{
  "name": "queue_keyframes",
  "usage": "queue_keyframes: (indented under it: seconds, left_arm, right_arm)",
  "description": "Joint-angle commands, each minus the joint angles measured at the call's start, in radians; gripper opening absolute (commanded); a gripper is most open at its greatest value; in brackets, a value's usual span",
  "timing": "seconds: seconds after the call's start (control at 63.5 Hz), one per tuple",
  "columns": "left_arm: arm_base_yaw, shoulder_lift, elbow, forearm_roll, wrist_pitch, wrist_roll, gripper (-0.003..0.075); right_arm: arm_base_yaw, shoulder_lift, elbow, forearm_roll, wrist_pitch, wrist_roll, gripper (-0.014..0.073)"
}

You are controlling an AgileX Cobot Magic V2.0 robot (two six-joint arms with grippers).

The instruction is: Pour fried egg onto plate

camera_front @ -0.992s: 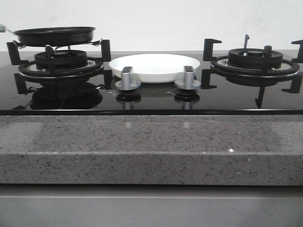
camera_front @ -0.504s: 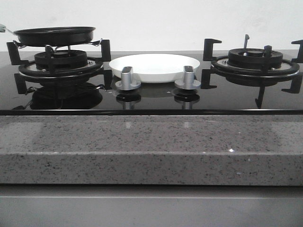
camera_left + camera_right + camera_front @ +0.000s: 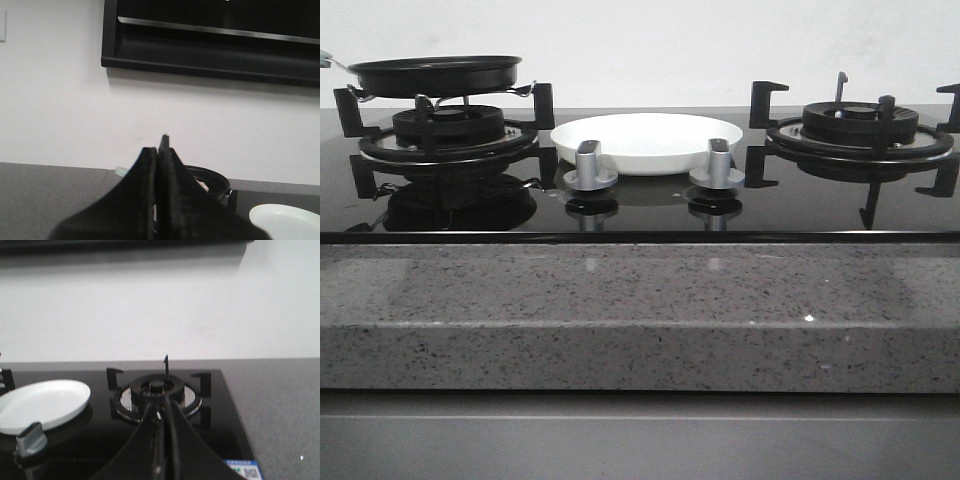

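Note:
The white plate [image 3: 647, 140] sits on the black glass hob between the two burners, behind the knobs; it also shows in the left wrist view [image 3: 285, 220] and the right wrist view [image 3: 42, 402]. A black frying pan [image 3: 436, 75] rests on the left burner, its inside hidden from the front; its rim shows in the left wrist view [image 3: 212, 180]. The fried egg is hidden from view. My left gripper [image 3: 159, 152] is shut and empty, short of the pan. My right gripper [image 3: 162, 407] is shut and empty, in front of the right burner. Neither arm shows in the front view.
Two grey knobs [image 3: 590, 168] [image 3: 717, 165] stand in front of the plate. The right burner grate [image 3: 858, 125] is bare. A speckled grey stone counter edge [image 3: 640, 310] runs along the front. A dark range hood [image 3: 210, 40] hangs on the white wall.

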Motion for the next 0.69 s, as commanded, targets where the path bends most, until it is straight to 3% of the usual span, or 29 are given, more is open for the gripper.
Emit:
queue_keyframes:
  seconds: [0.0, 0.331, 0.677]
  left_arm:
    - [-0.001, 0.072, -0.107, 0.024, 0.006, 0.003, -0.0020]
    - [-0.001, 0.336, -0.368, 0.026, 0.262, 0.003, -0.0020]
    - [-0.001, 0.482, -0.374, 0.010, 0.270, 0.003, -0.0020]
  right_arm:
    - [-0.007, 0.057, -0.112, -0.010, -0.042, -0.004, -0.0069]
    - [-0.007, 0.320, -0.369, -0.010, 0.193, -0.004, -0.0069]
    - [-0.007, 0.530, -0.375, -0.010, 0.286, -0.004, -0.0069]
